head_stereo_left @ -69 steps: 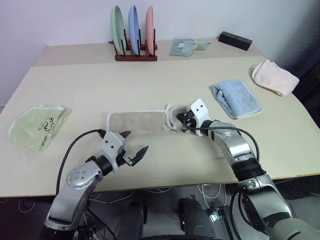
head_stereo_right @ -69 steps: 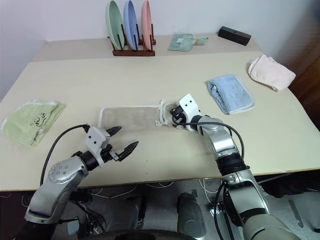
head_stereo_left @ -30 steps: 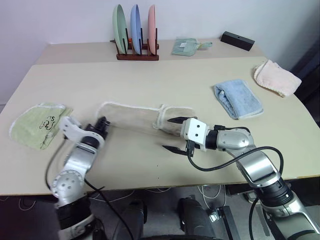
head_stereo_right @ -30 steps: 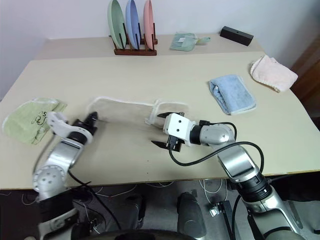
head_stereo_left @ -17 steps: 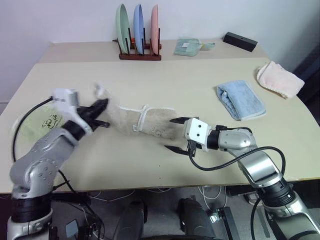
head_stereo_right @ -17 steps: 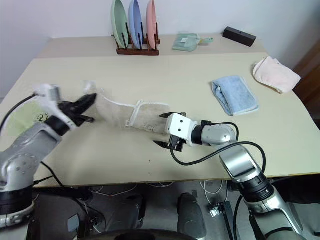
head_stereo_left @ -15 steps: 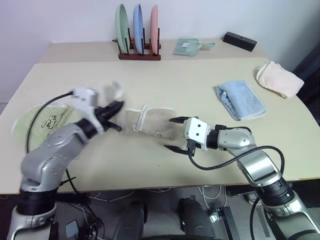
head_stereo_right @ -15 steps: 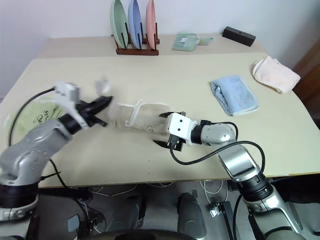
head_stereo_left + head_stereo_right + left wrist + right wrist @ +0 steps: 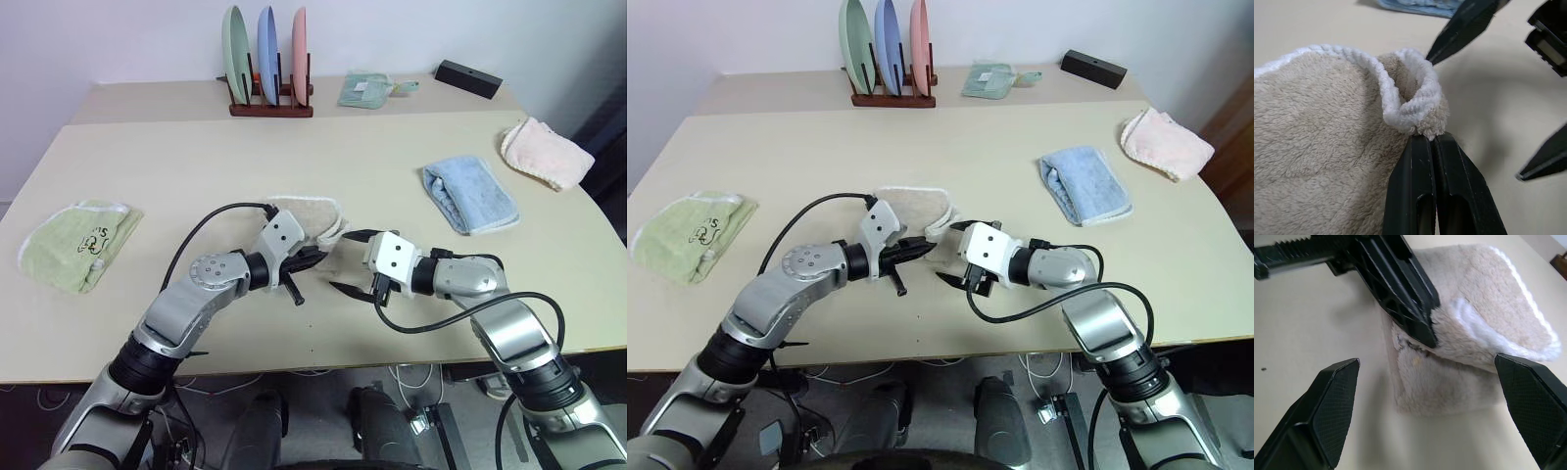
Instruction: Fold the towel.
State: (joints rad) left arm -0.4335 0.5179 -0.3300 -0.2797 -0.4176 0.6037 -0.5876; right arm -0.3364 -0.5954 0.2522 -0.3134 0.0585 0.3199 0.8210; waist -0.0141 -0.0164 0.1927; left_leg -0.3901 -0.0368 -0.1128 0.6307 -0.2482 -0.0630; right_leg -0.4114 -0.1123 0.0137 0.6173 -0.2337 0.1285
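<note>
The beige towel (image 9: 306,217) with white corded edging lies doubled over at the middle of the table. My left gripper (image 9: 312,258) is shut on the towel's corded corner (image 9: 1414,106), its black fingers (image 9: 1422,186) pressed together just under the cord. My right gripper (image 9: 340,260) stands open right beside it, one fingertip (image 9: 1332,406) on each side of the towel's near end, touching nothing. The right wrist view has the left gripper (image 9: 1400,298) lying across the towel (image 9: 1484,313).
A rack of plates (image 9: 266,59) stands at the back. A pale green towel (image 9: 73,245) lies at the left, a light blue folded towel (image 9: 468,196) and a pink one (image 9: 544,152) at the right. A small green dustpan (image 9: 367,90) and a black box (image 9: 468,78) lie far back.
My left gripper has swung from the left to the right with the towel's end in it, laying the towel over on itself. The right gripper has opened and risen a little.
</note>
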